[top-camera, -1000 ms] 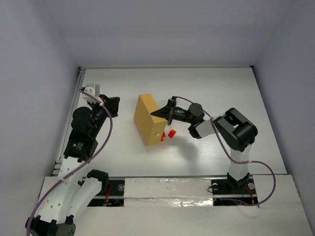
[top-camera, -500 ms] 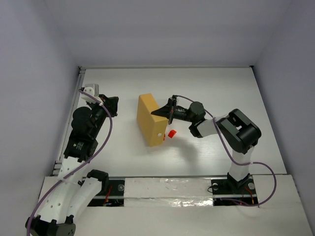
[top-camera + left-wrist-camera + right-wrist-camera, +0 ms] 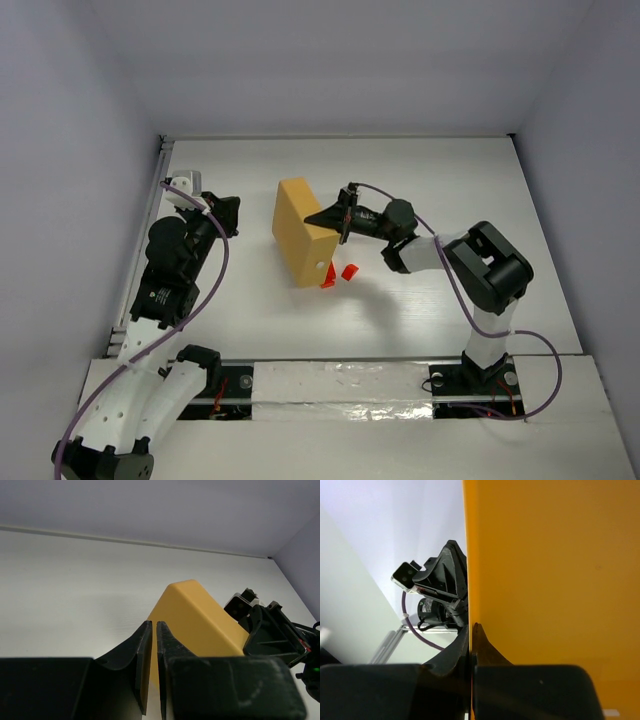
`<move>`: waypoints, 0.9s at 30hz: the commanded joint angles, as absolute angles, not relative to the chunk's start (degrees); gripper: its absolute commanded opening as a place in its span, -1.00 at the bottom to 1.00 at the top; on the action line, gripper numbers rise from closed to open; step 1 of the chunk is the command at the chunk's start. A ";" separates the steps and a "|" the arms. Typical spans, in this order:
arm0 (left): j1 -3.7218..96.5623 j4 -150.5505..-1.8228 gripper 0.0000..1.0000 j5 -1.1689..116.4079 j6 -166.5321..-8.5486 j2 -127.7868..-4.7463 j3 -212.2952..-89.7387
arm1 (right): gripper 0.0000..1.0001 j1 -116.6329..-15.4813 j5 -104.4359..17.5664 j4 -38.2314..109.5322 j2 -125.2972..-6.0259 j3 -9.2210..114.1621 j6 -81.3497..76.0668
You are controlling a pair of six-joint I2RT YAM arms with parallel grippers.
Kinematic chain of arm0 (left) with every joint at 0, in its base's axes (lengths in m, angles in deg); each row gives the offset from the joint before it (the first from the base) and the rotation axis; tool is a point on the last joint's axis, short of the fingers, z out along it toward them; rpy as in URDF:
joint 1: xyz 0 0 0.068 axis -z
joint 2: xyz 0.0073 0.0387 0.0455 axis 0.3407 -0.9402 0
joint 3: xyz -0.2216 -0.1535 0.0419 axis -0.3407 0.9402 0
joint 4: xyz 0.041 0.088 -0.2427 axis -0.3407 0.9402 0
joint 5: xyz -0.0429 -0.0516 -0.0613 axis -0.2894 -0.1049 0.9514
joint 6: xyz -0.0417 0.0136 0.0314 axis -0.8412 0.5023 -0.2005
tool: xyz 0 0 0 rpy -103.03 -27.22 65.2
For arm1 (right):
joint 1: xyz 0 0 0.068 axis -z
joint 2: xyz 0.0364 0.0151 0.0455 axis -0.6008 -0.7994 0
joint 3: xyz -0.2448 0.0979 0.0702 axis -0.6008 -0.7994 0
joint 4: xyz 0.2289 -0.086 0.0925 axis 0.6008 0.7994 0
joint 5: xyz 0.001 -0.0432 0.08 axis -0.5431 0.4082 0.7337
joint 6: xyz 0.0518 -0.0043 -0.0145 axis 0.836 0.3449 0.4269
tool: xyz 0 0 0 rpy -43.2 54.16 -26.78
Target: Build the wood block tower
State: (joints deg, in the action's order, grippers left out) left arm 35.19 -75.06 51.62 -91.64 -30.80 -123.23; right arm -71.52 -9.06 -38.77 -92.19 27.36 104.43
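My right gripper (image 3: 335,218) is shut on the rim of the yellow-orange tray (image 3: 295,235), holding it tipped up on edge at the table's middle. Three small red blocks (image 3: 349,271) (image 3: 327,284) lie on the table just under the tray's lower corner. Any other blocks are hidden. In the right wrist view the tray (image 3: 545,580) fills the right half, its edge running down into my right gripper (image 3: 471,630). My left gripper (image 3: 236,213) hangs left of the tray, shut with nothing in it. Its wrist view shows the left gripper (image 3: 153,625) facing the tray (image 3: 200,620).
A metal rail (image 3: 150,230) runs along the table's left edge beside the left arm. White walls close in the far and side edges. The left arm's wrist (image 3: 437,587) shows past the tray in the right wrist view.
The right gripper has drawn the tipped tray slightly farther back and left. More of the red blocks now shows at the tray's lower corner. The left arm has stayed put.
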 commanded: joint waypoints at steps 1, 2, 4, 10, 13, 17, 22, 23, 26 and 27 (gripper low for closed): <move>34.86 -77.33 -0.86 51.55 -91.17 -30.67 -123.14 | -1.00 -71.91 -9.60 -68.13 -92.41 31.66 105.94; 34.86 -76.99 -0.87 51.64 -91.08 -31.11 -123.58 | -1.00 -71.91 -9.85 -69.00 -95.47 33.51 108.99; 34.86 -76.37 -0.87 51.29 -90.99 -31.03 -123.76 | -1.00 -71.91 -8.46 -68.75 -94.54 33.79 107.89; 34.86 -77.25 -0.85 50.67 -90.82 -29.97 -123.32 | -1.00 -69.73 -5.38 -67.96 -87.95 32.64 104.98; 34.86 -76.63 -0.86 51.47 -90.82 -30.59 -123.67 | -1.00 -67.26 -3.18 -60.33 -84.44 31.16 99.81; 34.86 -76.89 -0.85 51.20 -90.90 -29.01 -123.32 | -1.00 -60.95 0.33 -37.52 -75.06 28.96 77.74; 34.86 -77.16 -0.84 52.61 -91.25 -27.78 -123.41 | -1.00 -58.02 -17.95 30.48 -64.22 39.47 31.14; 34.86 -77.25 -0.84 53.05 -91.34 -27.69 -123.58 | -1.00 -58.02 -28.99 35.79 -63.86 41.50 26.62; 34.86 -77.51 -0.84 54.28 -91.87 -26.81 -123.50 | -1.00 -57.50 -46.96 48.74 -64.73 45.56 15.70; 34.86 -77.77 -0.84 54.72 -92.13 -26.20 -123.41 | -1.00 -56.97 -52.60 51.99 -66.56 47.39 13.07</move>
